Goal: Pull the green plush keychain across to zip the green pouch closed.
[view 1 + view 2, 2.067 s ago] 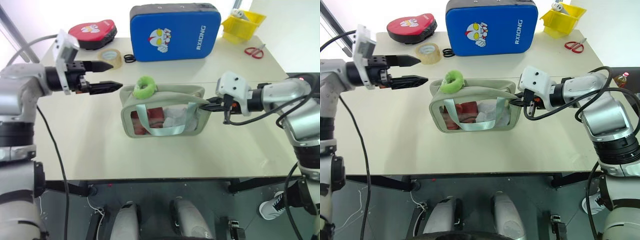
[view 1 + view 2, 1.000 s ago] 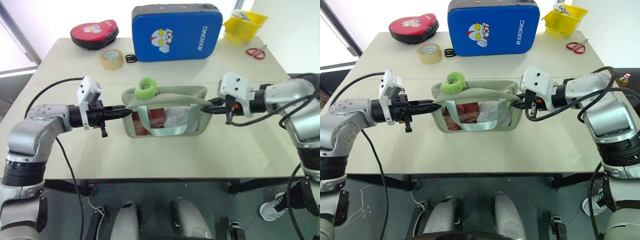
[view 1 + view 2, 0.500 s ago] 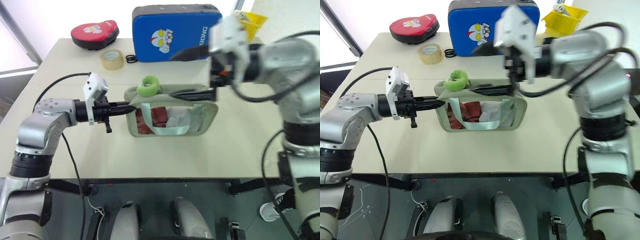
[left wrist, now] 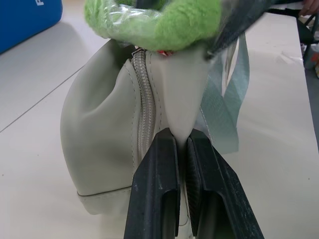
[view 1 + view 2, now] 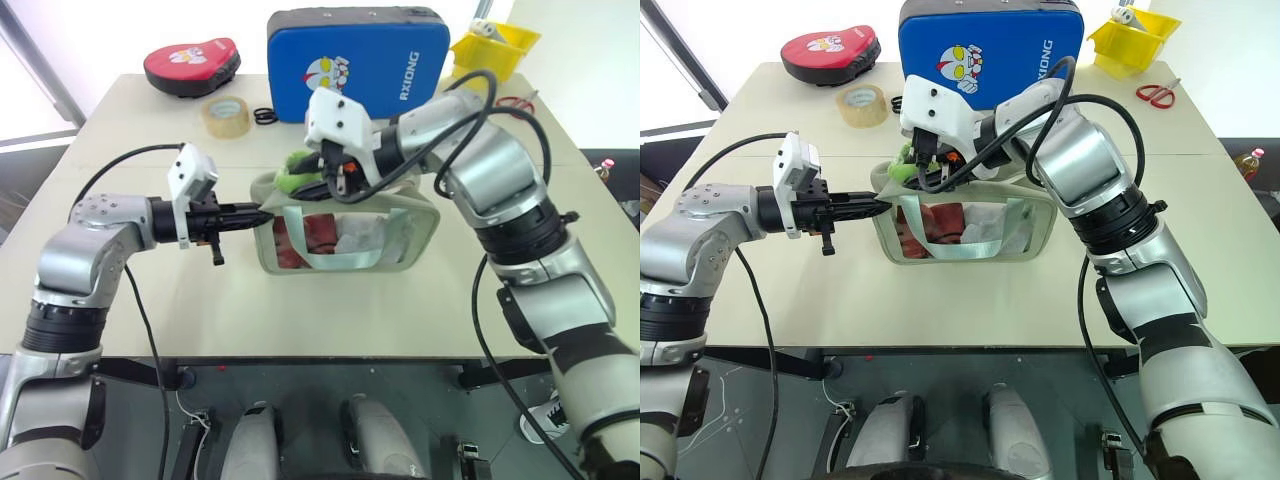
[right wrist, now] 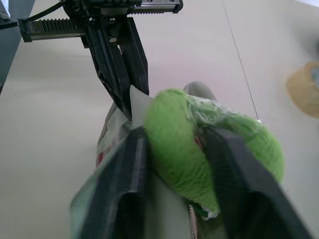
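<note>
My left end effector [image 4: 182, 164] is clamped on a fabric tab at the left end of the pouch [image 5: 400, 235], which stands on the bench [image 5: 300, 300] in front of me. Its two fingers [image 4: 154, 194] are pressed together with the pale green tab pinched between them, right beside the zipper [image 4: 143, 107].

My right arm reaches across over the pouch, and my right end effector [image 6: 172, 149] has its fingers on either side of the keychain [image 6: 174, 134], closing on the fuzzy green ring. The keychain sits at the pouch's left end, on top, just beside my left fingertips.

Behind the pouch lie a blue case [image 5: 355, 60], a tape roll [image 5: 223, 116], a red case [image 5: 190, 65], a yellow bin [image 5: 495, 45] and scissors [image 5: 1157, 94].
</note>
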